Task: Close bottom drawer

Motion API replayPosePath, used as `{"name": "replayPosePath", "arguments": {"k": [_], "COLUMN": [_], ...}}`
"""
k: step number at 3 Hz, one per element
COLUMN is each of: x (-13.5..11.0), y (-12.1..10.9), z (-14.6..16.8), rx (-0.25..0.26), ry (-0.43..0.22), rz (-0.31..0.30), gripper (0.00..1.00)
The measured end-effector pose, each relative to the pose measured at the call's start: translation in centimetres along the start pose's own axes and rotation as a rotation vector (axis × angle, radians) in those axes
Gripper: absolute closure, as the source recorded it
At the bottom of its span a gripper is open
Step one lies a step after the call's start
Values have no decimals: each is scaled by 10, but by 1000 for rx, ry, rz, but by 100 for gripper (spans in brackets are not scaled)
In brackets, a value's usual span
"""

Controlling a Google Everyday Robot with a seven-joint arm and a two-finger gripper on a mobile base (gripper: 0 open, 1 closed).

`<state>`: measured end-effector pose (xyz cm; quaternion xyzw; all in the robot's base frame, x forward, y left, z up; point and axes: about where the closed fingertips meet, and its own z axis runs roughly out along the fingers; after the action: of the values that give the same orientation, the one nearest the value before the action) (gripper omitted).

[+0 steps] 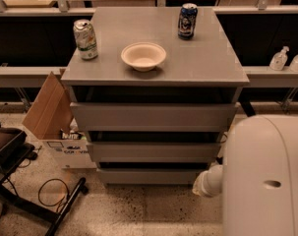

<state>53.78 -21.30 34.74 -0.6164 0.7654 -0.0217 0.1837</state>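
The tool (204,183) was spotted low at the right, at the white arm's (266,176) end; whether it was spread or closed could not be told. The bottom drawer (148,175) was seen just left of it, long axis running left-right, apparently not fully home. A cardboard box (47,114) was parked well clear leftward, a bowl (143,56) up on the bench (207,58).

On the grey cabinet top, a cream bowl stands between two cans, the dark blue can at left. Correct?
No. The camera view shows the dark blue can right of the round cream bowl. The gripper is visible at the white arm's end.
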Motion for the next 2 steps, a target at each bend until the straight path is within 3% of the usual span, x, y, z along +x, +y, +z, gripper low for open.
{"name": "replayPosePath", "arguments": {"k": [1,2], "x": [6,33], "y": [-26,-19], "z": [-65,-111], "rx": [125,155], "ry": [115,230], "rz": [17,50], "gripper": [100,100]}}
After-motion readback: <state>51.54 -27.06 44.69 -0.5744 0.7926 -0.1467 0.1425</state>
